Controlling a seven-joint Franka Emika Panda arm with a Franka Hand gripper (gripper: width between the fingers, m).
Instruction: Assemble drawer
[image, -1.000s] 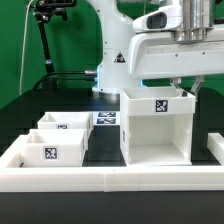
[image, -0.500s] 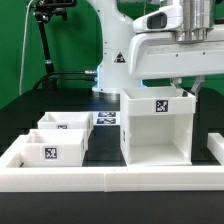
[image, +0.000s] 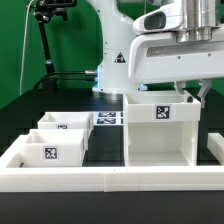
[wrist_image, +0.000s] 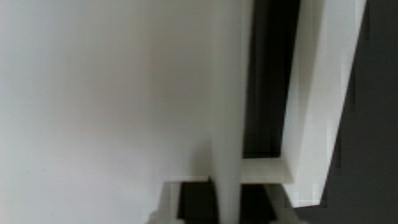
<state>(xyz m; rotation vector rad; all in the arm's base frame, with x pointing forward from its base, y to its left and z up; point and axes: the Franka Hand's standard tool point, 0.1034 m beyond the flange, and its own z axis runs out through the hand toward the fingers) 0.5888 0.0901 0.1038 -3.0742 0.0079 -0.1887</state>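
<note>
The large white open-fronted drawer case (image: 160, 135) stands upright on the black table at the exterior view's right, with a marker tag on its top front. My gripper (image: 190, 93) comes down from above onto the case's top right edge and is shut on its thin wall. In the wrist view my gripper (wrist_image: 228, 203) has a dark finger on each side of the thin white panel (wrist_image: 228, 150), and the case's broad white wall (wrist_image: 107, 100) fills most of that picture. Two small white drawer boxes (image: 62, 124) (image: 48, 150) sit at the exterior view's left.
A low white wall (image: 110, 182) runs along the front of the table and up both sides. The marker board (image: 108, 118) lies flat behind, between the small boxes and the case. The robot base (image: 115, 70) stands at the back.
The drawer case has shifted a little toward the exterior view's right, together with my gripper. The two small boxes have not moved.
</note>
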